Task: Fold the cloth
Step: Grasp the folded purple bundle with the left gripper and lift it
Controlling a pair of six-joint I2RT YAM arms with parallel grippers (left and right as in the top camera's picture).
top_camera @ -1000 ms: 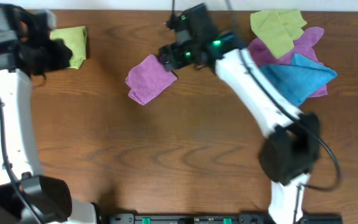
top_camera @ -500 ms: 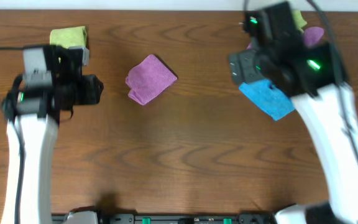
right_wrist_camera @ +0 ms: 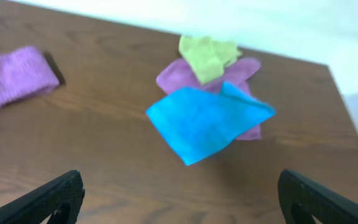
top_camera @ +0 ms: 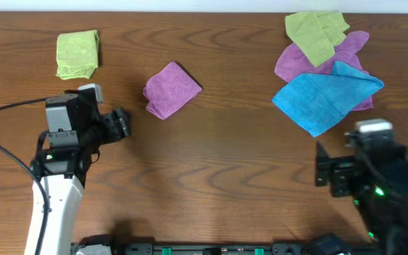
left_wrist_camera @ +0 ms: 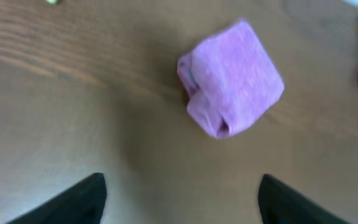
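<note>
The cloth (top_camera: 171, 90) is a purple-magenta towel lying folded into a small packet on the table, back centre. It also shows in the left wrist view as a compact bundle (left_wrist_camera: 230, 78) and at the far left of the right wrist view (right_wrist_camera: 16, 76). My left gripper (top_camera: 122, 124) hangs open to the cloth's front left, apart from it, with only bare wood between its fingers (left_wrist_camera: 180, 186). My right gripper (top_camera: 319, 166) is open near the front right, holding nothing (right_wrist_camera: 179, 186).
A pile at the back right holds a bright blue cloth (top_camera: 326, 99) over a second purple cloth (top_camera: 296, 60), with a green cloth (top_camera: 316, 32) on top. A folded green cloth (top_camera: 76, 54) lies at the back left.
Both arms have drawn back from the far side of the table toward the front. The left gripper has opened. The folded cloth has not moved.
</note>
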